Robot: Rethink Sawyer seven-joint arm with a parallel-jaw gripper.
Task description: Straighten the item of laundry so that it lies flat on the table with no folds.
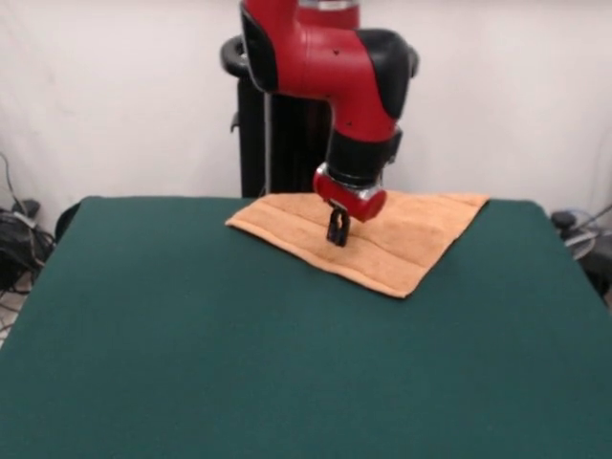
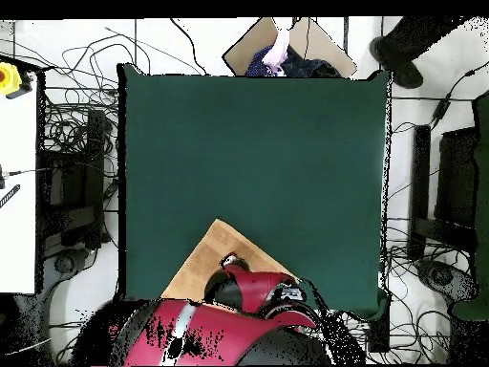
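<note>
The orange-tan towel point(image 1: 406, 234) lies spread out at the far side of the green table point(image 1: 239, 335), close to the robot's pedestal. It is turned at an angle, with one corner pointing toward the camera. Band stripes run across it and I see no clear folds. My gripper point(image 1: 338, 230) points down over the towel's middle-left part, at or just above the cloth; I cannot tell whether it touches. In the overhead view the towel point(image 2: 202, 265) sits at the bottom edge of the table point(image 2: 258, 162), half hidden under the red arm, and the gripper point(image 2: 230, 260) shows at the arm's tip.
Cables lie on the floor around the table point(image 2: 76, 57). A cardboard box point(image 2: 287, 43) and a person's shoe point(image 2: 396, 53) are beyond the table's far end. A white bench with a yellow object point(image 2: 8, 78) stands at the left.
</note>
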